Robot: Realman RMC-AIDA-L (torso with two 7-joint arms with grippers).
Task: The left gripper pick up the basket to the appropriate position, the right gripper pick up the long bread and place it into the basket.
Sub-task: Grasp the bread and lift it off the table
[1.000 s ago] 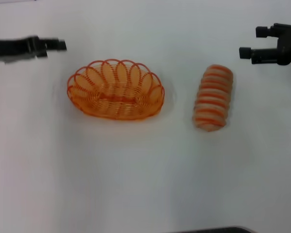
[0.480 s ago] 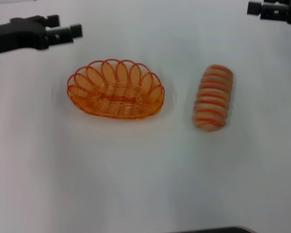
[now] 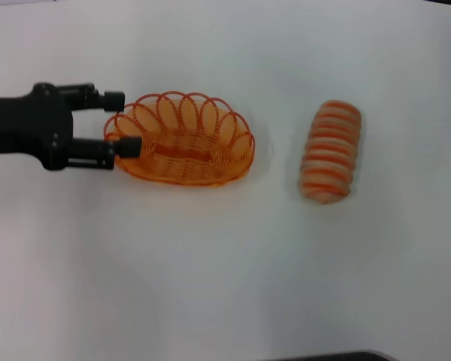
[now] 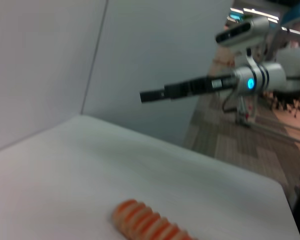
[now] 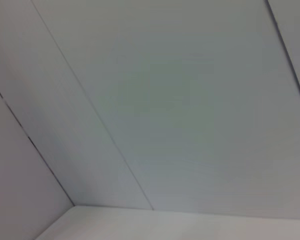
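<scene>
Left gripper (image 3: 122,122): seen only in the head view, reaching in from the left at the basket's left end; fingers spread apart, one at the rim's far side, the other (image 3: 128,147) above the near rim, nothing clenched.
Basket (image 3: 182,140): on the white desk (image 3: 225,256), left of centre, upright.
Long bread (image 3: 330,151): lying on the desk well to the right of the basket; the left wrist view also catches it (image 4: 147,224).
Right gripper (image 4: 152,95): out of the head view; the left wrist view shows it raised above the desk, whether its fingers are spread I cannot tell.
Right wrist view: only bare wall panels.
</scene>
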